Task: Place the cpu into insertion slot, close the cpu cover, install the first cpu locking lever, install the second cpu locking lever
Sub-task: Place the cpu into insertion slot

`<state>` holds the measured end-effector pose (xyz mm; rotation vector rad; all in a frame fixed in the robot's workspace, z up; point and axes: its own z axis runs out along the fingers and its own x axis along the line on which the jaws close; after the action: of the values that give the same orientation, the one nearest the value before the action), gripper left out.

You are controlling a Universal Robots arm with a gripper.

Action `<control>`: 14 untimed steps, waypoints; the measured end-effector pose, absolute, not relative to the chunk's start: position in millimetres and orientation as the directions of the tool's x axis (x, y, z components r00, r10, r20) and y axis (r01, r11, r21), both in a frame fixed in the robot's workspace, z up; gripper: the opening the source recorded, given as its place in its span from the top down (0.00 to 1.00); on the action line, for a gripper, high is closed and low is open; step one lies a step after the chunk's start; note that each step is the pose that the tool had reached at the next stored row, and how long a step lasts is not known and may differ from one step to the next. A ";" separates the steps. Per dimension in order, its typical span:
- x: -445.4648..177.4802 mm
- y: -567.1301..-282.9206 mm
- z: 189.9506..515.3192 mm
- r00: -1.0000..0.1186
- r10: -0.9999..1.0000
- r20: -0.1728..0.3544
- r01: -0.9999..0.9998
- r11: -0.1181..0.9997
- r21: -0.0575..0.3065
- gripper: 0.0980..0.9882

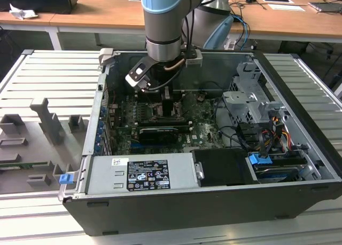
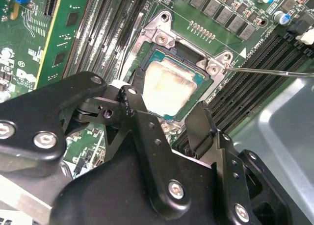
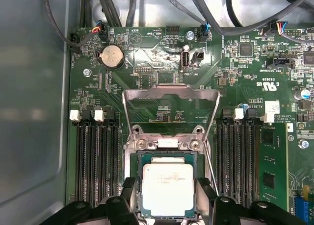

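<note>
The chip (image 3: 168, 190) is seen lying flat in the square socket (image 3: 167, 157) of the green circuit board (image 3: 162, 58), its dull metal face turned up. In the first wrist view it is framed on two opposite sides by the end effector (image 3: 167, 183), whose black fingers (image 3: 128, 198) are spread apart and straddle it. In the second wrist view the same chip (image 2: 169, 87) is shown between the spread tips of the end effector (image 2: 164, 110), with a narrow strip of the dark socket (image 2: 169, 56) left visible between one finger (image 2: 130, 100) and the chip's edge; nothing is gripped. The hinged metal cover (image 3: 170, 93) is raised off the socket and stands tilted just beyond it, the board being seen through its window. A thin wire lever (image 2: 274, 72) is stretched out beside the socket, over the long black memory slots (image 3: 95, 156) that flank it on both sides. A round coin battery (image 3: 112, 56) is mounted on the board beyond the cover. In the exterior view the arm is lowered into an opened computer case (image 1: 214, 202), which is laid on its side on a ribbed bench (image 1: 43, 79), with the end effector (image 1: 169, 105) close above the board.
</note>
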<state>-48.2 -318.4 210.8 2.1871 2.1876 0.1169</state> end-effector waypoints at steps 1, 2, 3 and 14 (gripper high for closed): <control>-48.2 -318.4 211.7 -0.001 1.000 0.021 0.996 -0.001 0.086 0.44; -48.2 -318.4 212.1 -0.001 1.000 0.021 0.996 -0.001 0.086 0.45; -48.2 -318.4 212.5 -0.001 1.000 0.021 0.996 -0.001 0.086 0.45; -48.1 -318.4 216.4 -0.001 1.000 0.018 0.996 -0.001 0.085 0.99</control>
<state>-48.1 -318.4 216.4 2.1865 2.1867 0.1121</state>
